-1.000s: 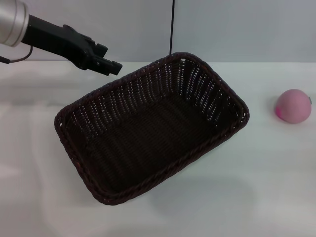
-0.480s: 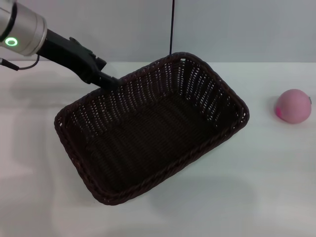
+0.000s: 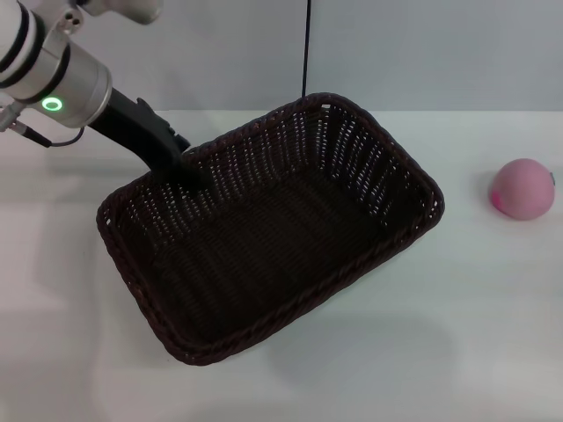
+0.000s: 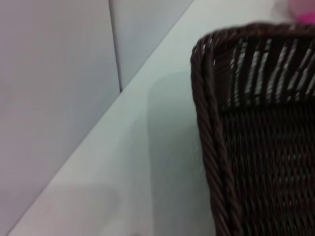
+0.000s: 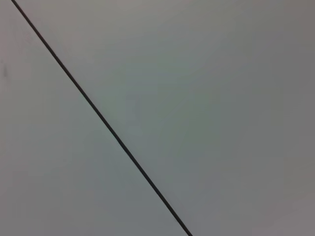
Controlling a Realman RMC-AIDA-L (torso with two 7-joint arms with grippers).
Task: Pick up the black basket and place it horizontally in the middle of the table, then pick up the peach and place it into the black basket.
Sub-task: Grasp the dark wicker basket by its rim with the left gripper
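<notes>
Left pincer (image 3: 189, 171) at the far rim of the black basket (image 3: 264, 233) (grip state hidden against dark wicker, cannot tell), basket skewed on white desk (image 3: 440, 334), peach (image 3: 522, 189) well off beyond basket's opposite end

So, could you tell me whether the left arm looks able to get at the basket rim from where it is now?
Probably yes. The left gripper is already down at the far rim of the basket, with nothing between them; the peach sits well off to the right.
</notes>
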